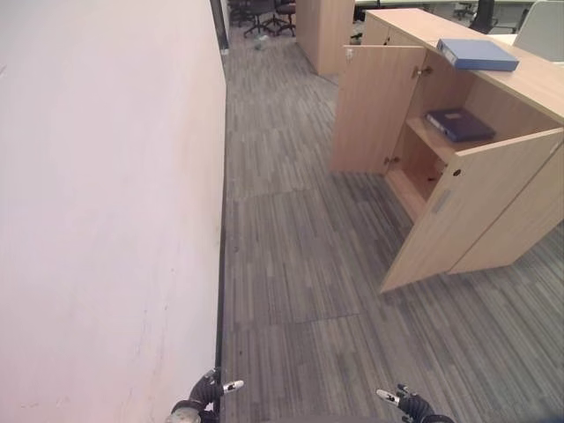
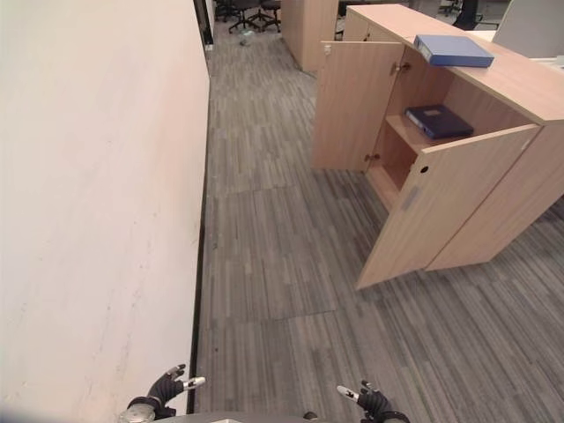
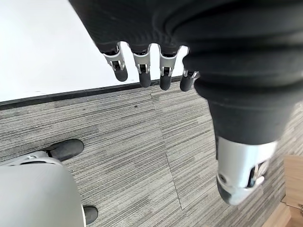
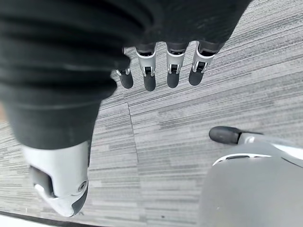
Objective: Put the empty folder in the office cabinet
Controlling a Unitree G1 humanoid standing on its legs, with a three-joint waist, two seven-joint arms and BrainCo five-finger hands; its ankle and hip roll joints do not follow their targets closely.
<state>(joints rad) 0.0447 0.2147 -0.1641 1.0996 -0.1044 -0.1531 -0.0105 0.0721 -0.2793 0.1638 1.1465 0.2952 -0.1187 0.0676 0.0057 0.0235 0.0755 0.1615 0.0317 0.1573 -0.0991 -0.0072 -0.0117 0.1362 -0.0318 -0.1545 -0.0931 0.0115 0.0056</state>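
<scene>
Fingers (image 3: 142, 71) of both hands hang relaxed and empty at my sides; light blue folder (image 1: 478, 54) lies atop the open-doored wooden cabinet (image 1: 493, 198), well apart, awaiting my approach.

The floor (image 1: 291, 264) is grey striped carpet tile, and a light wooden cabinet (image 1: 520, 203) stands on it with both doors swung open. On the cabinet's top (image 1: 529, 84) a light blue folder (image 1: 478, 54) lies flat. Below that, on the shelf (image 1: 432, 139) inside the cabinet, a dark blue folder (image 1: 459, 123) also lies flat, near the shelf's front edge.
</scene>
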